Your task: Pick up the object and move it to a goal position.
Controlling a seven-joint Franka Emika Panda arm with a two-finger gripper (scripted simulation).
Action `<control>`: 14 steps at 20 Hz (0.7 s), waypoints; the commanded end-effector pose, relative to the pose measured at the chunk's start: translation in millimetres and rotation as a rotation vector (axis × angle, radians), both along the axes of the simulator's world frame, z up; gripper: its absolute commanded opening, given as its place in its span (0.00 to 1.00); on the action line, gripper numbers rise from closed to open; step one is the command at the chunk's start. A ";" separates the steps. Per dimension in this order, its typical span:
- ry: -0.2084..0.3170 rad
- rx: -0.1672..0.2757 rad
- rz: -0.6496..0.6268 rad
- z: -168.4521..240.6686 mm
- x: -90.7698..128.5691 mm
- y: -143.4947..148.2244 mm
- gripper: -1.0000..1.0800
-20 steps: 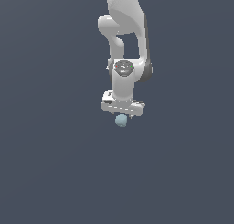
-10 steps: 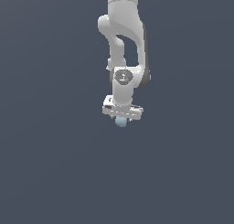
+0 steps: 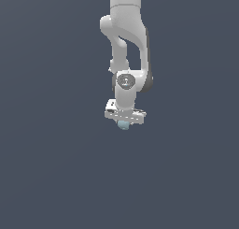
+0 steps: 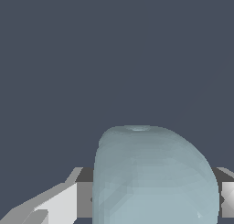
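The object [image 3: 123, 125] is a small pale blue-teal rounded blob, seen just under the white gripper bar in the exterior view. In the wrist view it [image 4: 155, 177] fills the space between the two fingers. My gripper [image 3: 123, 123] points straight down over it, with the jaws on either side of the blob. One finger [image 4: 59, 202] and the other finger [image 4: 227, 193] both meet the blob's sides, so the gripper looks shut on the object. The blob's lower part is out of the wrist view.
A plain dark grey-blue surface [image 3: 56, 176] lies all around the arm. The white arm [image 3: 126, 41] rises straight up above the gripper. No goal marker shows in either view.
The gripper has come down over the blob, which has stayed in about the same place. Less of the blob shows below the gripper bar now.
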State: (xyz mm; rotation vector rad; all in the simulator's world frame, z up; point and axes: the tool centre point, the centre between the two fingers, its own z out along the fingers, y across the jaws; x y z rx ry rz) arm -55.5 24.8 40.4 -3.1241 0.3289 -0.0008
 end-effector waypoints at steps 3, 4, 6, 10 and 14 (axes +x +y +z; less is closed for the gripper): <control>0.001 0.000 0.000 -0.9 -0.1 -0.3 0.00; 0.001 0.000 0.000 -0.9 -0.1 -0.3 0.00; 0.000 0.000 0.000 -0.1 0.0 -0.1 0.00; 0.000 0.000 0.000 0.8 2.9 4.8 0.00; 0.000 0.000 0.000 3.6 11.3 18.9 0.00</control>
